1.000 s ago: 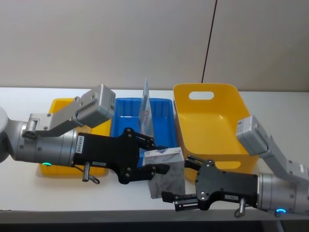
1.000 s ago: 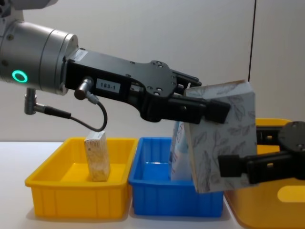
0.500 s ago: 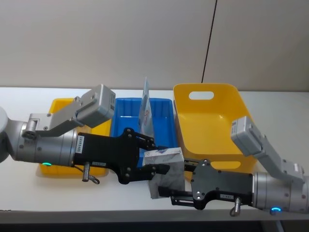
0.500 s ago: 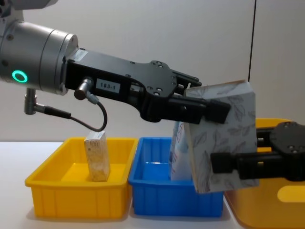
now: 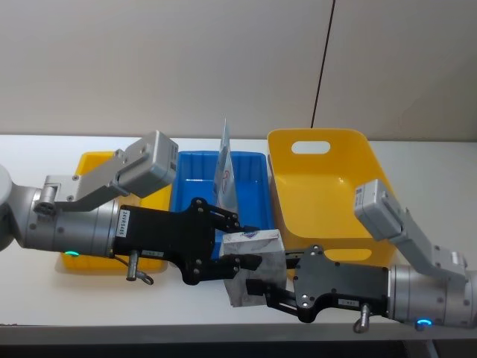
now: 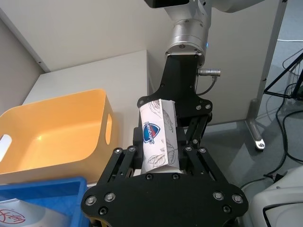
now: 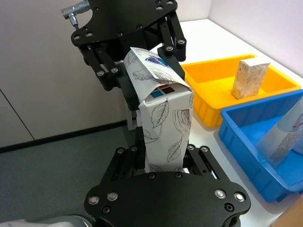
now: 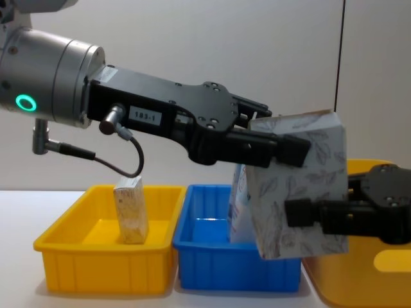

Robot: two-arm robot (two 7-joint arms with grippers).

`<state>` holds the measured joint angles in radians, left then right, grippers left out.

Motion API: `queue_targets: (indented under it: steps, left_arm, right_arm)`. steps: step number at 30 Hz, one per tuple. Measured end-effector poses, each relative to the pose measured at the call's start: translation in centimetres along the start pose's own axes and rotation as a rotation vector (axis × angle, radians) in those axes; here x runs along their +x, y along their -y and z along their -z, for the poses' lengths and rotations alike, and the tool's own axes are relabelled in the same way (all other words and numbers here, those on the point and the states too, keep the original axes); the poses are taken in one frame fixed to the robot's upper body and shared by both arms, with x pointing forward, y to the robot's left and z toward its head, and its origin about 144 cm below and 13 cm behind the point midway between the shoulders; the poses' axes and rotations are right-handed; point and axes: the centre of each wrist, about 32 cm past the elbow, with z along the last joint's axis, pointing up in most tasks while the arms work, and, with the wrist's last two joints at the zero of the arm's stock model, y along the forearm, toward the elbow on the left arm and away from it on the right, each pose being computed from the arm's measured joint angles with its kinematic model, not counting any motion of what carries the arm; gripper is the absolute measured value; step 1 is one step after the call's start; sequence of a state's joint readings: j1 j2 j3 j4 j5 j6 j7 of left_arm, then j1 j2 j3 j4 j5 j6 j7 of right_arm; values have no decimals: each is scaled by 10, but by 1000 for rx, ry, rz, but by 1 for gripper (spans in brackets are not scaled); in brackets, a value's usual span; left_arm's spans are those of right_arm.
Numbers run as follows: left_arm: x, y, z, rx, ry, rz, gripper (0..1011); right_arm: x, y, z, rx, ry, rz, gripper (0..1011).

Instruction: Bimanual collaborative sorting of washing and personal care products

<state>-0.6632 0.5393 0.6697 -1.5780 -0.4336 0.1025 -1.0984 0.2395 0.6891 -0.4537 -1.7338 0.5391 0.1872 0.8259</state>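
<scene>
A white table (image 5: 45,149) runs across the scene, and on its right side stands the biggest container, a deep yellow tub (image 5: 320,190) with a handle slot in its far wall. To the tub's left sits a shallow blue bin (image 5: 195,183), and left of that a shallow yellow bin (image 8: 96,256). The left arm reaches in from the left above the near edge of the two shallow bins, and its left gripper (image 5: 240,242) is clamped on the upper part of the pale grey carton printed with leaf outlines (image 8: 302,186). The carton is lifted off the table and tilted, in front of the gap between the blue bin and the tub. The right arm comes in low from the right, near the table's front edge. Its right gripper (image 5: 272,274) has its fingers closed against the lower part of the same carton, one on each side, so both grippers have hold of it. A pale blue tapered tube (image 5: 226,168) stands upright in the blue bin. The small tan mottled carton (image 8: 130,210) stands on end in the left yellow bin.
</scene>
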Motion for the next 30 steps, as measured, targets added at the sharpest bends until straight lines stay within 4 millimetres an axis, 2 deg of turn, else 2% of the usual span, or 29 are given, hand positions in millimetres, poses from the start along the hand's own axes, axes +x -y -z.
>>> queue_targets:
  steps: [4, 9, 11, 12, 13, 16, 17, 24, 30]
  left_arm:
    - [0, 0, 0, -1, 0, 0, 391]
    - [0, 0, 0, -1, 0, -1, 563]
    - [0, 0, 0, -1, 0, -1, 600]
    - [0, 0, 0, -1, 0, -1, 659]
    - [0, 0, 0, -1, 0, -1, 659]
    - [0, 0, 0, 0, 0, -1, 770]
    - [0, 0, 0, 0, 0, -1, 770]
    - [0, -1, 0, 0, 0, -4, 979]
    - [-1, -5, 0, -7, -6, -26, 1001]
  right_arm:
    - [0, 0, 0, 0, -1, -1, 342]
    - [-1, 0, 0, 1, -8, -4, 340]
    - [-1, 0, 0, 2, -11, -5, 339]
    - [-1, 0, 0, 2, -14, -4, 338]
    - [-2, 0, 0, 2, -15, -4, 335]
    - [-2, 0, 1, 1, -20, -1, 333]
    - [-2, 0, 1, 1, -22, 0, 333]
    - [-5, 2, 4, 0, -35, 19, 332]
    - [-7, 6, 7, 4, -48, 58, 332]
